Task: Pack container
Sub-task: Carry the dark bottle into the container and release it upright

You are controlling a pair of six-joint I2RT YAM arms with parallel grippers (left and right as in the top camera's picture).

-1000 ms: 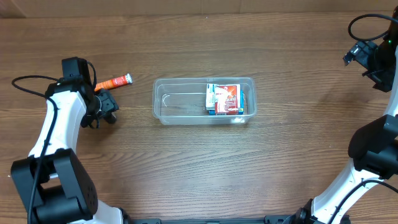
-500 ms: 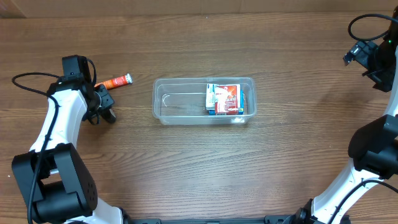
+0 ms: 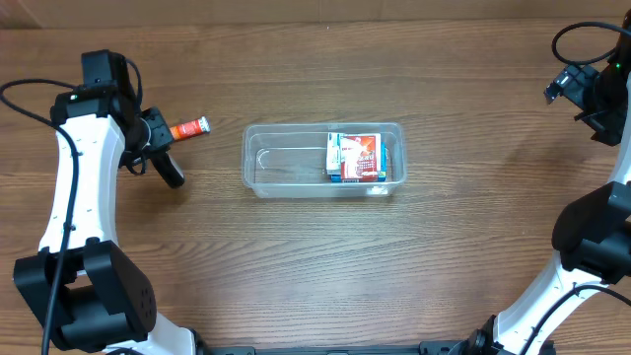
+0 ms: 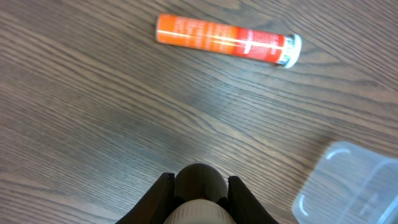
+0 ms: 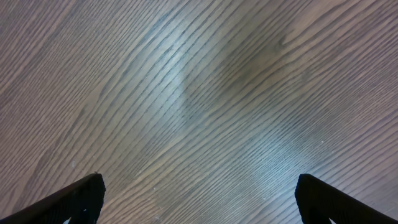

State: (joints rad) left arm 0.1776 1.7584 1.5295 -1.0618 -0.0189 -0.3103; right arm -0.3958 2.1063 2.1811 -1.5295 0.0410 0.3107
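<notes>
Two wrist cameras are each showing something the overhead camera is not. From above, the container (image 3: 286,163) is lying at the middle of the table (image 3: 315,266), long side running left to right, with small boxes (image 3: 355,158) sitting against its right end and its left half bare. An orange tube (image 3: 187,128) is lying on the wood to the container's left, apart from it. The left gripper (image 3: 170,170) is hanging just beside the tube's left end, but from this height I cannot tell how its jaws are standing.

The left wrist view is looking down on the whole tube (image 4: 227,40), white cap toward the right, with one rounded corner of the container (image 4: 354,180) showing at the lower right. The boxes are falling outside its frame, but the jaws are clear there, standing close together.

The right arm (image 3: 601,99) is sitting far off at the table's right rear, well apart from the container. Its wrist view is showing only wood grain and the right gripper (image 5: 199,202) — dark fingertips (image 5: 81,199) standing wide apart at the lower corners, gripping nothing.
</notes>
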